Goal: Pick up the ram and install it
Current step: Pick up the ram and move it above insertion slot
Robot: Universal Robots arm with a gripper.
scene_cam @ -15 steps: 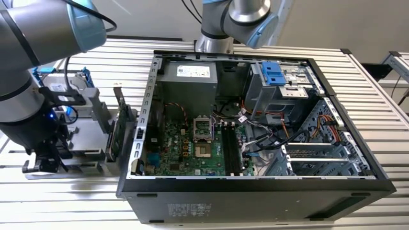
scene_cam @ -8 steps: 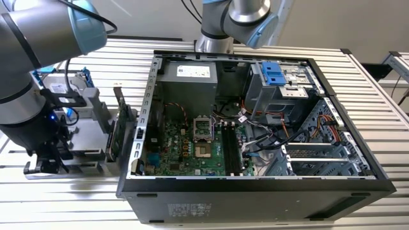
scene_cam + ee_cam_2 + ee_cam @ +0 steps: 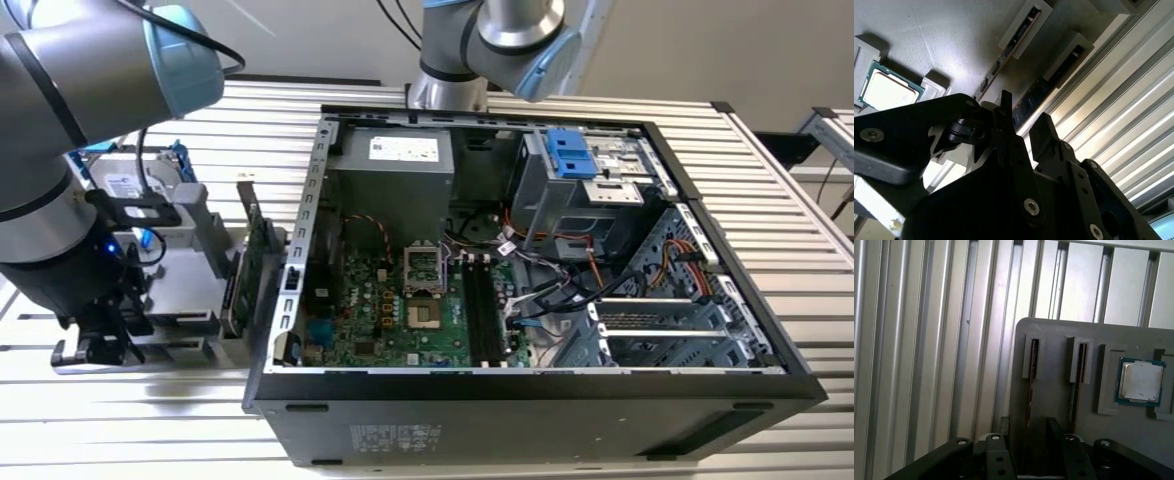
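Gripper above grey tray, two slotted ram sticks, one processor

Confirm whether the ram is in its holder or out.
In: the ram stands edgewise in the gray holder's slot, gripper straddling it.

Bare ribbed metal gleams on the table. The holder is matt grey plastic, its processor capped in dull metal. The gripper shows matt black.
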